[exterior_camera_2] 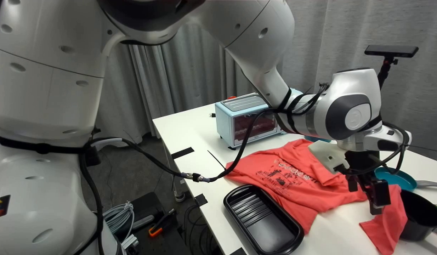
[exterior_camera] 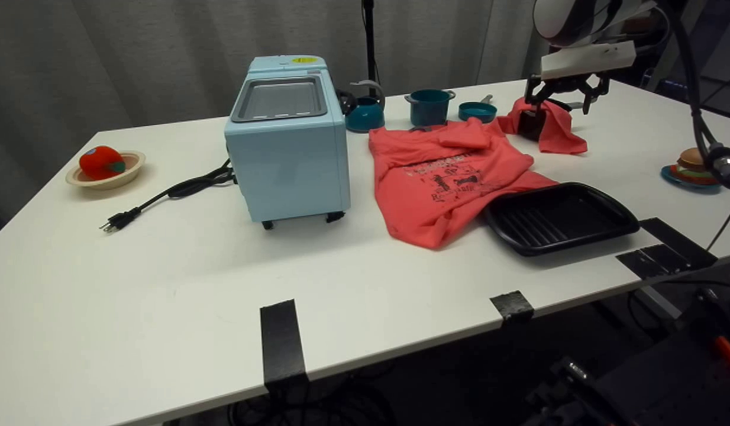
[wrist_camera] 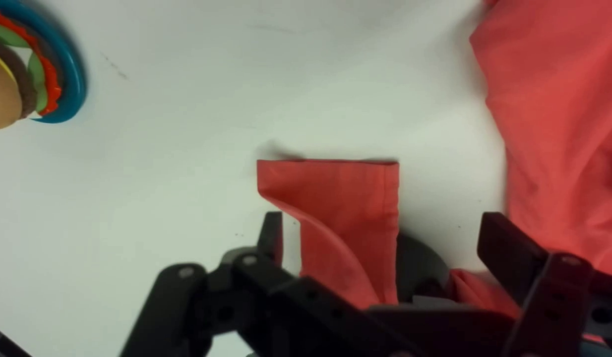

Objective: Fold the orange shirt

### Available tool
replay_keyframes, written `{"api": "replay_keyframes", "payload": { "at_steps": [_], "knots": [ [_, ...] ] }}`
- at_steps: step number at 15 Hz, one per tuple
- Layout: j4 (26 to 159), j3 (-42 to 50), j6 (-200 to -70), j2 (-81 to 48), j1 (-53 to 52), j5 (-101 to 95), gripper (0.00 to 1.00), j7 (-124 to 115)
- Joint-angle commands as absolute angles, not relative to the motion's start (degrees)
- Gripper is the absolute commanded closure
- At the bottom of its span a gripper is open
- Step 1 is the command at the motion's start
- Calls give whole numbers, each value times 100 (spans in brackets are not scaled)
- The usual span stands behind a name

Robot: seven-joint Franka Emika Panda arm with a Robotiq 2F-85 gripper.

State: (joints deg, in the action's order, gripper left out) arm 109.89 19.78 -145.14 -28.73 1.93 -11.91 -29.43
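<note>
The orange shirt (exterior_camera: 436,177) lies rumpled and spread on the table, its dark print facing up, and a part of it is bunched at the back. Cloth of the same colour, a hemmed flap (wrist_camera: 345,198), hangs over a black pot (exterior_camera_2: 420,216); I cannot tell whether it joins the shirt. My gripper (wrist_camera: 382,228) is open, pointing down over this flap and pot, with the flap below and between its fingers in the wrist view. Nothing is gripped. The shirt's edge (wrist_camera: 559,114) runs along the right of the wrist view. My gripper hides part of the pot.
A black ridged tray (exterior_camera: 563,216) sits against the shirt's near edge. The light-blue toaster oven (exterior_camera: 288,160) stands beside the shirt. Behind it are a teal pot (exterior_camera: 430,109), a teal pan (exterior_camera: 477,112) and a kettle (exterior_camera: 365,115). A toy burger (exterior_camera: 690,168) rests on a plate.
</note>
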Motion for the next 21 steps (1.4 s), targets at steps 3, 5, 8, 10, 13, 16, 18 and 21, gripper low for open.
{"api": "replay_keyframes", "payload": {
  "at_steps": [3,5,8,10,13,16,18,21],
  "knots": [
    [10814,1873,-14781,-3201,216,-1157,0,-2877],
    [10707,1888,-14888,-3354,196,-1149,0,-2911],
    [10511,1962,-14939,-3556,167,-1141,0,-2972],
    [10351,2014,-14938,-3707,164,-1139,0,-3006],
    [10081,2148,-14936,-3971,128,-1172,0,-3129],
    [9805,2323,-15069,-4263,88,-1207,0,-3318],
    [9647,2425,-15225,-4435,68,-1198,0,-3434],
    [9464,2519,-15337,-4628,49,-1136,28,-3514]
  ]
}}
